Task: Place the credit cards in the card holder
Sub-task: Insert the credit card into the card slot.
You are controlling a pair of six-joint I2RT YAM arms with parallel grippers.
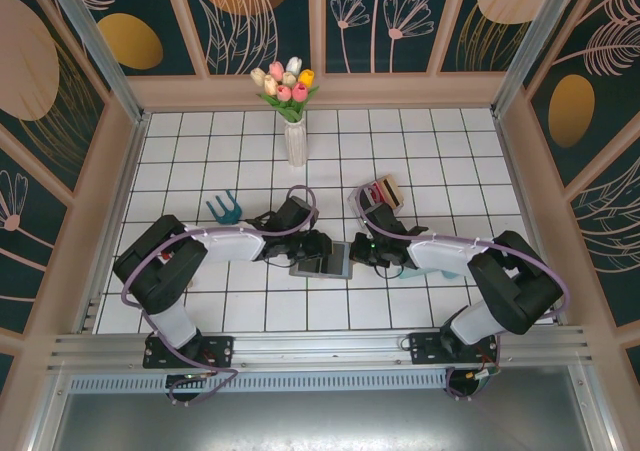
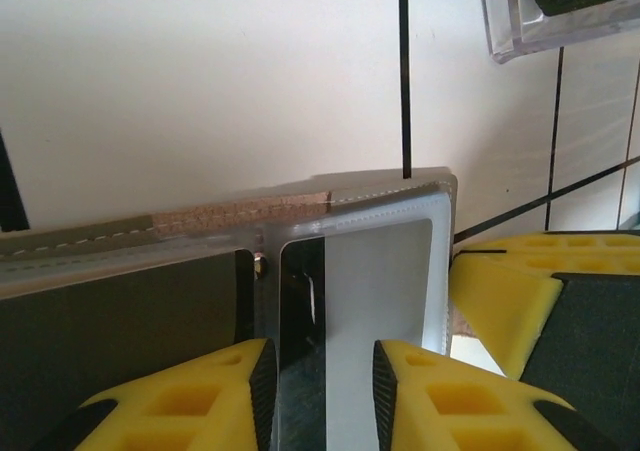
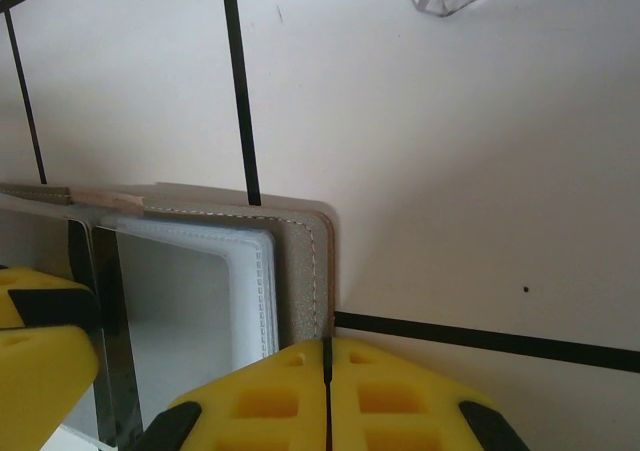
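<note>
1 card holder (image 1: 335,263), open | left claw (image 2: 322,363) parted over it | right claw (image 3: 327,359) closed at edge

White vase (image 1: 296,143) stands upright at the far centre of the white-tiled desk (image 1: 450,151), holding pink, yellow and cream tulips (image 1: 285,81). Small blue fork-shaped item (image 1: 223,208) lies left of centre. Clear plastic rack (image 1: 385,193) stands right of centre, well apart from the vase.

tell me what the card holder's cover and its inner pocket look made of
Card holder cover: looks like grey faux leather or textured fabric, matte, with a pale stitched seam along the edge. Inner pocket: likely glossy clear vinyl; it reflects light and has a stitched white border.
</note>
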